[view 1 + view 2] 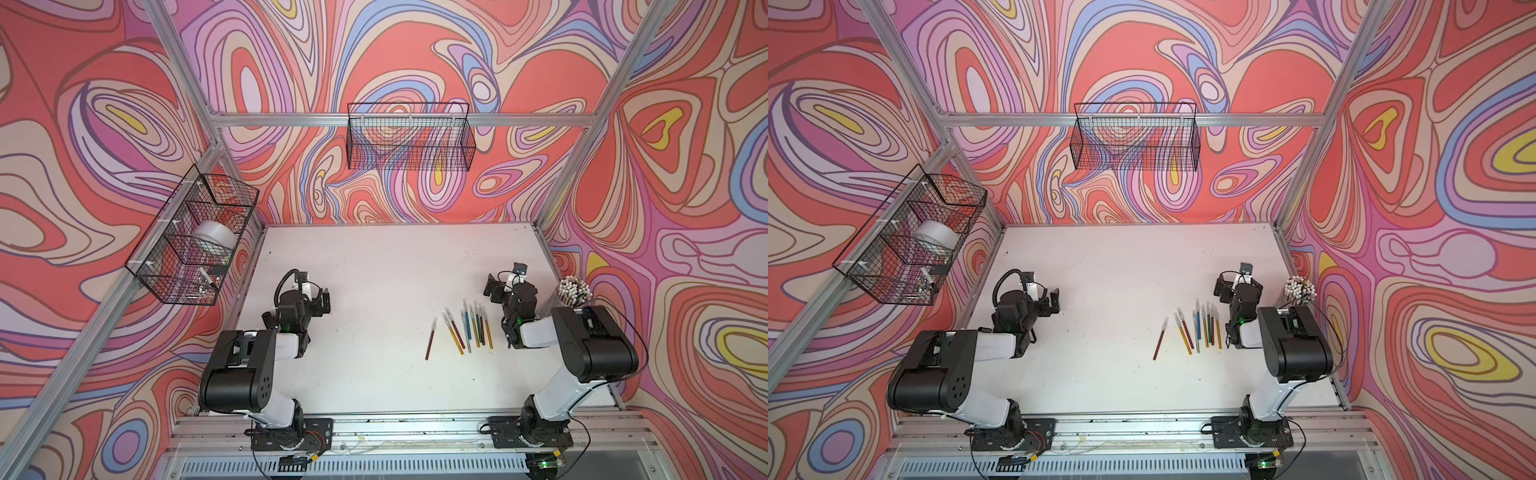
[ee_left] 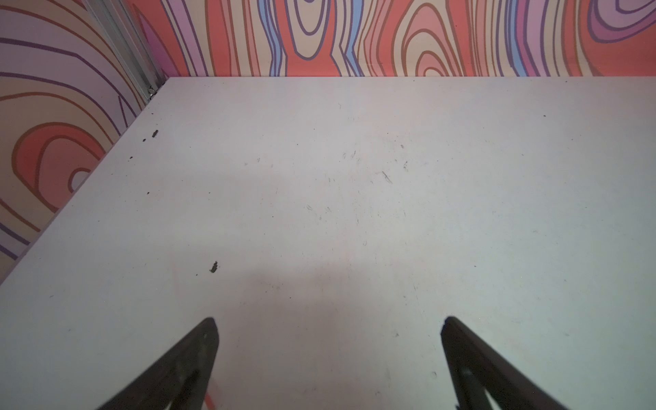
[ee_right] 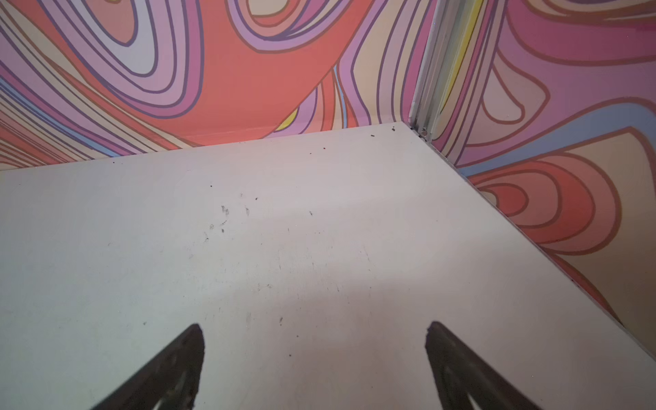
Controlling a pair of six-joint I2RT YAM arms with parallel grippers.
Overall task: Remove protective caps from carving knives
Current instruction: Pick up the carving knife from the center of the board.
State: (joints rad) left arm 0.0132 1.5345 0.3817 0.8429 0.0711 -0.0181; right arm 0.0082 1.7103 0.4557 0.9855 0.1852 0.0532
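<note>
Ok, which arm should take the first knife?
Right. The right gripper, open, sits just beside the capped knives; the left gripper, also open, is much farther across the table.

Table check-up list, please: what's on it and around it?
Surface: white table, scuffed, dark specks.
Job's things: knives lying flat by the right arm, one red knife apart; caps on their far ends.
Clutter: bundle of white-tipped sticks at the right edge.
Tools: left tool and right tool open, empty.
Cables: black hose over left arm; thin wire beside right arm.
Surroundings: swirly walls; two wire baskets, one holding a tape roll.
</note>
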